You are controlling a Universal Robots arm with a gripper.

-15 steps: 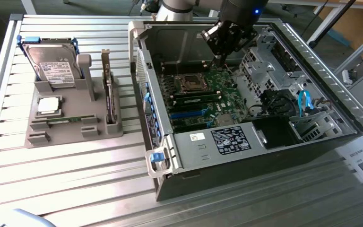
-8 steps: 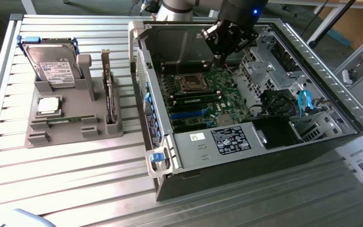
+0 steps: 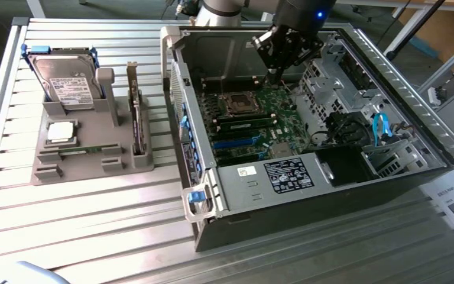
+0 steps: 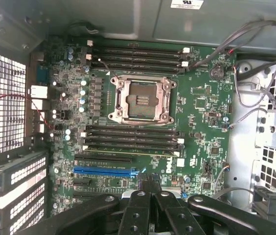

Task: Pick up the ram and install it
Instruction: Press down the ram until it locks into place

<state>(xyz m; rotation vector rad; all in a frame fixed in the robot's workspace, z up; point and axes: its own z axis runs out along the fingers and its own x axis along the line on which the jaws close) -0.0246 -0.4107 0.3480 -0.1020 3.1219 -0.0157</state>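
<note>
The ram (image 3: 82, 149) is a thin green stick set in the slot behind the empty front one of the grey holder (image 3: 69, 168), at the exterior view's left. My gripper (image 3: 276, 72) hangs inside the open computer case (image 3: 306, 177), above the motherboard (image 3: 250, 118) and well away from the ram. In the wrist view my gripper (image 4: 150, 195) has its black fingers pressed together with nothing between them. Below them lie the empty CPU socket (image 4: 141, 100) and the long black memory slots (image 4: 130, 137).
The holder also carries an upright hard drive (image 3: 68, 80), a square silver CPU (image 3: 60, 132) and a tall expansion card (image 3: 136, 118). The case's walls, drive cage (image 3: 345, 71) and loose cables (image 4: 255, 63) hem in the motherboard. All rests on a ribbed metal table (image 3: 93, 213).
</note>
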